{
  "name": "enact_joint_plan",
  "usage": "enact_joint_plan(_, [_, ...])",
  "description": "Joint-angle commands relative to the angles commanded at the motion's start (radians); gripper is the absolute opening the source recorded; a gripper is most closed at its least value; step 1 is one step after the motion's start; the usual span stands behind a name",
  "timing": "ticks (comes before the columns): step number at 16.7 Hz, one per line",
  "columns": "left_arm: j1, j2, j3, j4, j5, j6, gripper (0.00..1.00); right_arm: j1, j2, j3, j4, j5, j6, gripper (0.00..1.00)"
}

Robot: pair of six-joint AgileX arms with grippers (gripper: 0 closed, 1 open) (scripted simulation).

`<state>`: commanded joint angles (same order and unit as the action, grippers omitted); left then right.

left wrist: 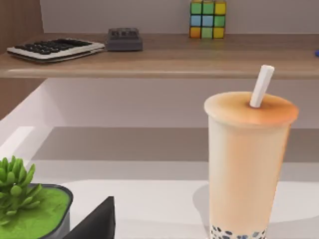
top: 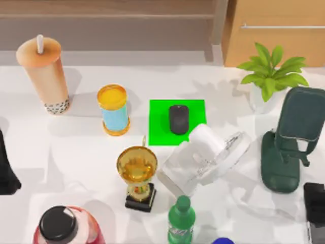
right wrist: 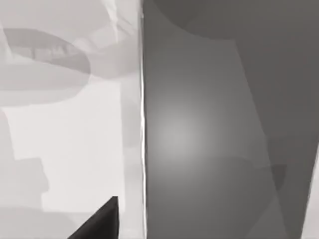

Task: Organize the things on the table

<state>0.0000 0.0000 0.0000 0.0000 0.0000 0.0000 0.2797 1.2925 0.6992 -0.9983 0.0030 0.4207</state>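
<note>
The tall orange-beige bubble-tea cup (top: pixel 44 71) with a white straw stands upright at the table's far left. The left wrist view shows the cup (left wrist: pixel 247 164) close ahead. My left gripper (top: pixel 7 170) sits at the left edge, well in front of the cup and apart from it. The black oval mouse (top: pixel 179 119) lies on the green mat (top: pixel 161 128) near the middle. A grey, black-framed slab, apparently the smartphone (top: pixel 316 233), peeks in at the bottom right corner under my right gripper (top: pixel 315 201). A flat grey surface (right wrist: pixel 214 139) lies close in the right wrist view.
A blue can with a yellow lid (top: pixel 114 110), a gold trophy (top: pixel 137 175), a white fan (top: pixel 208 155), a green bottle (top: pixel 181 221) and a red, black-capped bottle (top: pixel 63 226) crowd the middle and front. A dark green stand (top: pixel 289 147) and a potted plant (top: pixel 271 76) are on the right.
</note>
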Motion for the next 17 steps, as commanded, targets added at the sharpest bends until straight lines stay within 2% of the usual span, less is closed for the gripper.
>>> enact_joint_plan(6, [0.0, 0.0, 0.0, 0.0, 0.0, 0.0, 1.0, 0.005, 0.035, -0.204, 0.246, -0.003, 0.004, 1.0])
enact_joint_plan(15, [0.0, 0.0, 0.0, 0.0, 0.0, 0.0, 1.0, 0.011, 0.141, -0.158, 0.319, -0.003, 0.009, 1.0])
enact_joint_plan(17, [0.0, 0.0, 0.0, 0.0, 0.0, 0.0, 1.0, 0.011, 0.141, -0.158, 0.319, -0.003, 0.009, 0.85])
